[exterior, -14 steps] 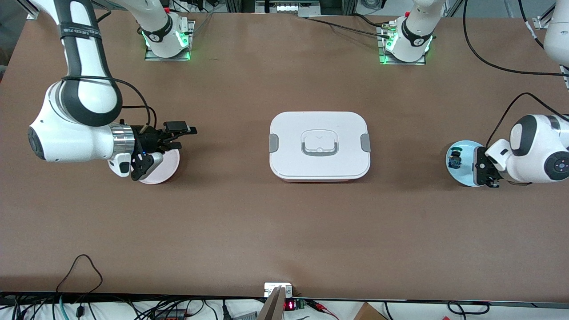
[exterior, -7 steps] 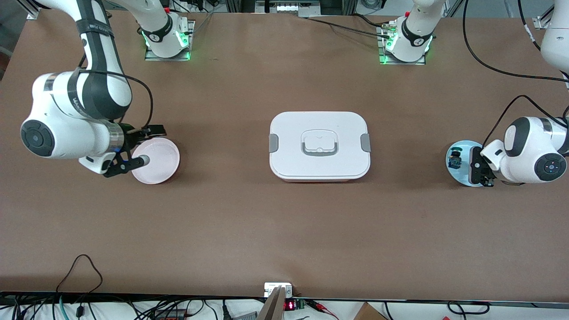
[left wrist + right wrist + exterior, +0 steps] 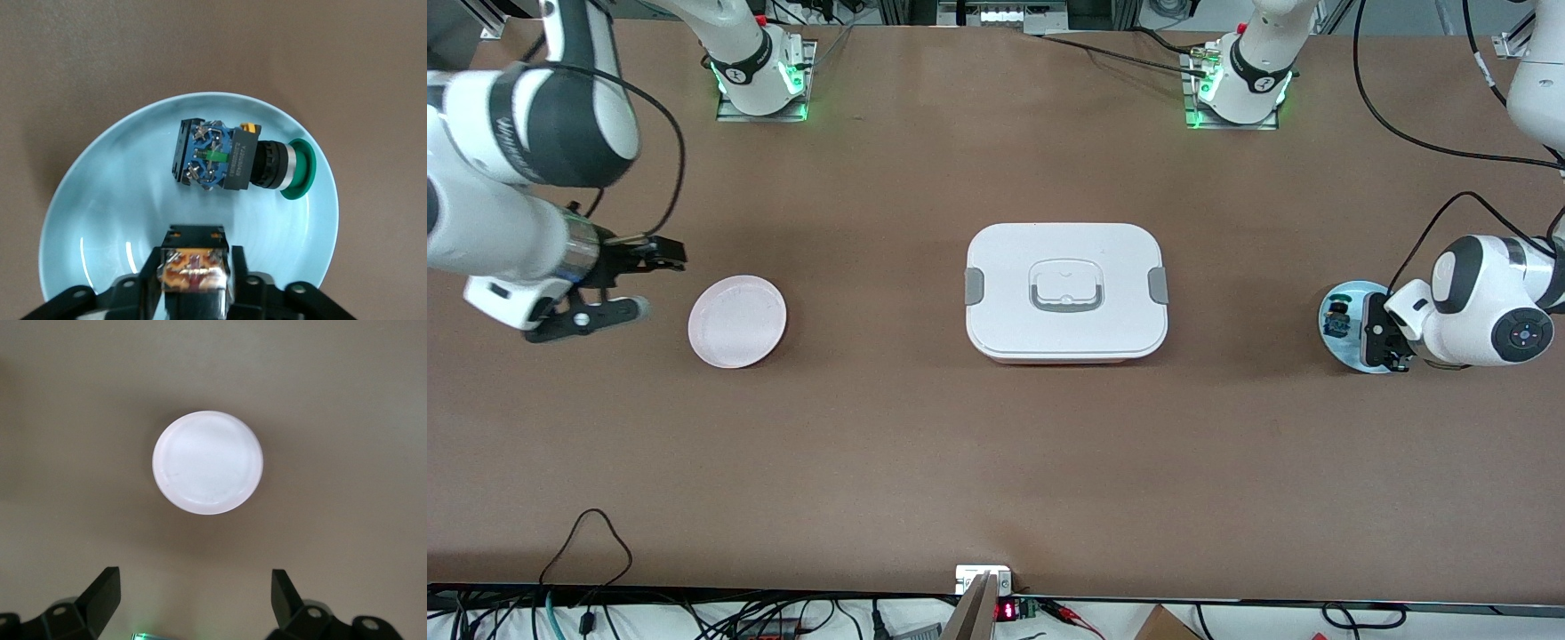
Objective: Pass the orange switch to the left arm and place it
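The right arm has pulled back off the pink plate [image 3: 737,321]. Its right gripper [image 3: 647,284] now hangs wide open high over that plate. The box [image 3: 1065,291] sits mid-table, between the two plates.

On the blue plate [image 3: 1343,348], the left gripper [image 3: 1385,341] is opening to let go of the orange switch's tan end block. A second switch [image 3: 240,162] lies just beside it.

The fingers could knock the neighbouring switch.

From my front view the left gripper [image 3: 1392,342] covers part of the blue plate [image 3: 1343,351], and I can't make out the orange switch's [image 3: 194,277] cap. My left wrist view cuts that switch and the fingers [image 3: 257,293] off.
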You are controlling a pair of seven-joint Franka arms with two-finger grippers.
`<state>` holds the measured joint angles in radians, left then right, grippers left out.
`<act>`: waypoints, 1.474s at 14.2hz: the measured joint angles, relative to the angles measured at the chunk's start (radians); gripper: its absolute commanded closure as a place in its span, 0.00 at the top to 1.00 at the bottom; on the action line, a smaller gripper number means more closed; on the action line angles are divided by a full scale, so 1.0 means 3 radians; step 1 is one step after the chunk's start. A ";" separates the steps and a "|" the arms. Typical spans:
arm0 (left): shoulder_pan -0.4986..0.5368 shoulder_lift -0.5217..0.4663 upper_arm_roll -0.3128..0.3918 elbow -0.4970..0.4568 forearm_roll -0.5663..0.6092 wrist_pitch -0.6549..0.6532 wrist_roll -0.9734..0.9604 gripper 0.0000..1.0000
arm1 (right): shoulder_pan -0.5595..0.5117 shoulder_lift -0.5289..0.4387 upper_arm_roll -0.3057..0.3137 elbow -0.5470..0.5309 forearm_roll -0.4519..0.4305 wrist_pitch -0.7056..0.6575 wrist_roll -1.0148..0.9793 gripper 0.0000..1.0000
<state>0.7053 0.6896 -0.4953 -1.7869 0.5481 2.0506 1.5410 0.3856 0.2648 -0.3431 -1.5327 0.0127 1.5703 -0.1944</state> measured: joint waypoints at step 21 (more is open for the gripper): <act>-0.0046 -0.0302 -0.1507 0.1381 -0.0317 -0.2049 -0.3070 1.00 | -0.1148 -0.0679 0.0834 -0.0556 -0.0096 0.0526 0.0536 1.00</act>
<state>0.6914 0.5990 -0.9475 -1.3724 0.4530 1.4361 0.6198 0.0413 0.0612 -0.0929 -1.6995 -0.0162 1.7282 -0.0337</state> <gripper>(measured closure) 0.000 0.000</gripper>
